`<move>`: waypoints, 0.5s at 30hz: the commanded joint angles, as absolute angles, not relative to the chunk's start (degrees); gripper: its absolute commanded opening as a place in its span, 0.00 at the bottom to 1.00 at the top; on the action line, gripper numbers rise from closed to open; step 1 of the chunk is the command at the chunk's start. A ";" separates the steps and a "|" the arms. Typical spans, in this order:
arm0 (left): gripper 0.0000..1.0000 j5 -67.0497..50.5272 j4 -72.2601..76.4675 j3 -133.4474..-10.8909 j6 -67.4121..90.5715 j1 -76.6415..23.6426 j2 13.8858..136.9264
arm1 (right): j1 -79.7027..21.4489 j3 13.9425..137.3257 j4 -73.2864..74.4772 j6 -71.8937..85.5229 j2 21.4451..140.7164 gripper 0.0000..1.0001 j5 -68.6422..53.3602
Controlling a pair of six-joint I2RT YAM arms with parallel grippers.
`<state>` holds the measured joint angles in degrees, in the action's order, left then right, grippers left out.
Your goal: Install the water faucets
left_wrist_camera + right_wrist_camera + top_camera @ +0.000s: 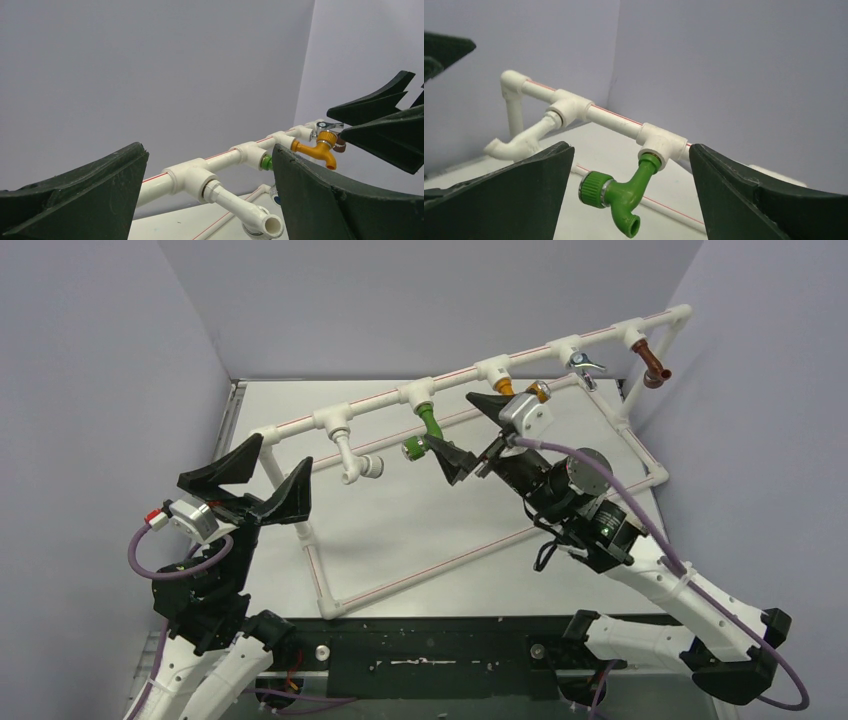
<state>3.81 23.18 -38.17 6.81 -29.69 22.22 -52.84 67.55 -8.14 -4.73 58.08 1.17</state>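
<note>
A white table (400, 550) is shut in by plain grey walls (100, 390) on three sides. On it stands the pipe frame (300, 525), white with thin red stripes, its top rail running slantwise above its base.

The top view shows all five taps hanging from that rail: from the frame's left end, the white faucet (355, 462), the green faucet (428, 430), the orange faucet (505, 387) (half hidden behind the right arm), the silver faucet (585, 363) and the brown faucet (653, 365) at the far right corner. The left wrist view looks along the rail and catches the orange tap's whole spout, but only a sliver of green. The right wrist view sees just the green and white ones, with the green tap's ribbed cap and open nozzle plain.

The right gripper (470, 432) is released, jaws spread wide just below the rail. The green faucet, seated in the rail's second tee, hangs between the fingers and touches neither. The left gripper (280, 453) also gapes, empty, at the frame's left upright, near the white faucet but apart from it.
</note>
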 commanded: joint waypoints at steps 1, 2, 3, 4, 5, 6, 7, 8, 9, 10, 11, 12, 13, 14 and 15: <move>0.94 3.65 24.36 -38.77 6.24 -30.06 22.59 | -52.47 71.60 2.93 -28.04 56.39 0.88 -8.86; 0.94 3.63 24.42 -38.82 6.24 -30.06 22.59 | -52.47 71.66 5.02 -31.92 56.12 0.88 -10.20; 0.94 3.63 24.36 -38.80 6.28 -30.06 22.59 | -52.55 71.49 7.53 -35.60 55.82 0.88 -11.31; 0.94 3.61 24.35 -38.79 6.32 -30.06 22.59 | -52.48 71.46 9.67 -39.27 55.53 0.88 -12.54; 0.94 3.60 24.39 -38.84 6.34 -30.06 22.59 | -52.47 71.60 11.62 -42.27 55.28 0.88 -13.77; 0.94 3.64 24.38 -38.78 6.33 -30.06 22.65 | -52.49 71.69 13.44 -45.58 55.09 0.88 -13.92; 0.94 3.55 24.35 -38.80 6.37 -30.07 22.67 | -52.48 71.72 14.74 -48.32 54.96 0.88 -13.52; 0.94 3.52 24.41 -38.80 6.33 -30.06 22.61 | -52.47 71.72 15.83 -50.67 54.83 0.88 -12.96; 0.94 3.56 24.35 -38.80 6.33 -30.01 22.59 | -52.47 71.60 16.84 -53.04 54.82 0.88 -12.40; 0.94 3.60 24.35 -38.79 6.33 -30.05 22.59 | -52.61 71.63 17.80 -54.89 54.85 0.88 -12.05; 0.94 3.60 24.39 -38.83 6.33 -30.06 22.61 | -52.58 71.75 18.92 -56.67 55.03 0.88 -11.78; 0.94 3.57 24.42 -38.79 6.33 -30.06 22.67 | -52.58 71.80 19.72 -58.41 55.25 0.87 -11.22; 0.94 3.52 24.44 -38.82 6.33 -30.06 22.67 | -52.76 71.82 20.30 -60.21 55.50 0.87 -10.32; 0.94 3.52 24.43 -38.80 6.33 -30.06 22.76 | -52.98 71.73 20.62 -61.99 55.87 0.86 -9.07; 0.94 3.55 24.49 -38.78 6.39 -30.01 22.76 | -53.40 71.47 20.35 -64.23 56.26 0.86 -7.13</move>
<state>3.84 23.18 -38.17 6.81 -29.69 22.22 -52.86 69.71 18.11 -51.90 55.92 -11.22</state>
